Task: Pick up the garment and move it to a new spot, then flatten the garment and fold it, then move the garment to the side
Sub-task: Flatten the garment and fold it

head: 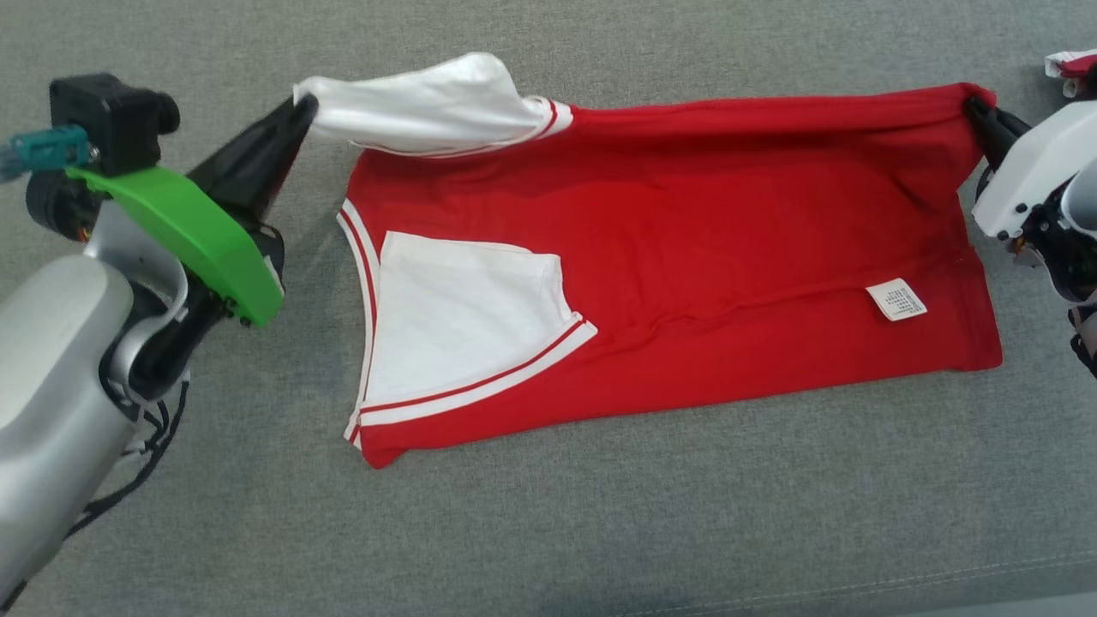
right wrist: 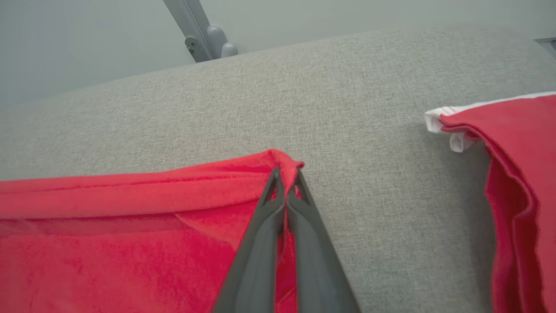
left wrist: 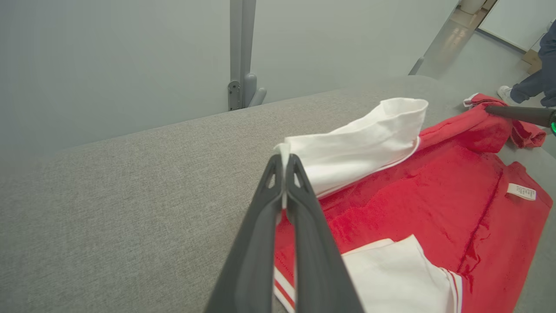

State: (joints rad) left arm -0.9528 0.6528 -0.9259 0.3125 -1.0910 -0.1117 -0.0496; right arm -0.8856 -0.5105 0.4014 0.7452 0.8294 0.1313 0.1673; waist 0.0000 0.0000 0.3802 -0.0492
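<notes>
My left gripper (head: 302, 110) is clamped on the sleeve (head: 428, 107); my right gripper (head: 973, 104) on the hem corner (right wrist: 278, 158). The shirt (head: 686, 231) spans between them. Risk: uneven pull could slip the thin sleeve pinch, skewing the fold.

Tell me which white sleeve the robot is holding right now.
The far sleeve, lifted and pinched by the left gripper; the near sleeve lies flat on the red shirt, untouched.

Silver forearm (head: 51, 377), green plate (head: 184, 240), black cables (head: 146, 463); right casing (head: 1033, 163) seemingly white.
</notes>
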